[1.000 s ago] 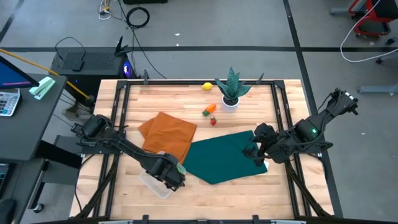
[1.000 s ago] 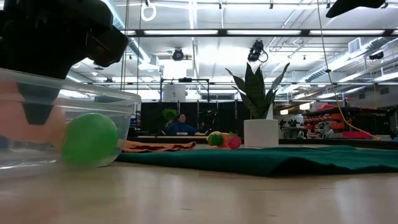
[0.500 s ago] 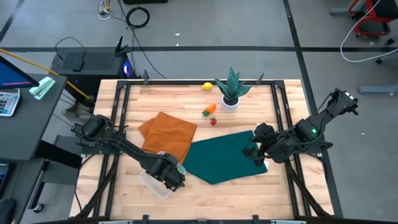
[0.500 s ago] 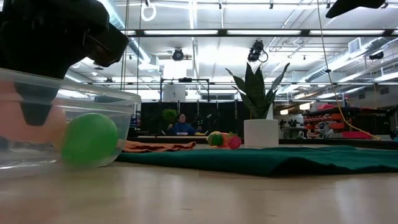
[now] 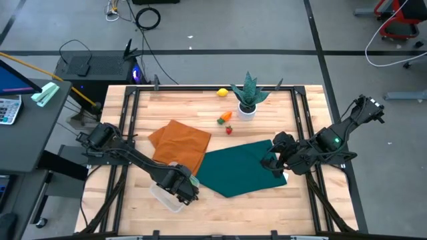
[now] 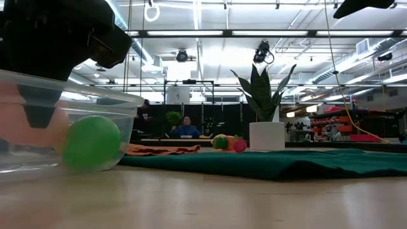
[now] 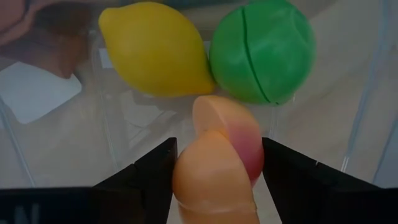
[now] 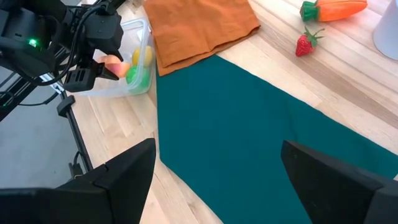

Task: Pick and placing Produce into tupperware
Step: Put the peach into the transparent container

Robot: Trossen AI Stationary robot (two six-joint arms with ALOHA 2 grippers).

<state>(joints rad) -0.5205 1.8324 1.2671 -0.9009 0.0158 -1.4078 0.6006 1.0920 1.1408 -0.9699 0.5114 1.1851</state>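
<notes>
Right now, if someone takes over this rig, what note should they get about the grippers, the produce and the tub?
Left gripper: over the tub at the near left of the table, shut on a peach that is not yet released.
Right gripper: open, empty, waiting over the green cloth.
Done: a lemon and a green ball lie in the tub.
Left: drop the peach; then fetch the carrot and strawberry near the plant, and a second lemon at the far edge.
</notes>
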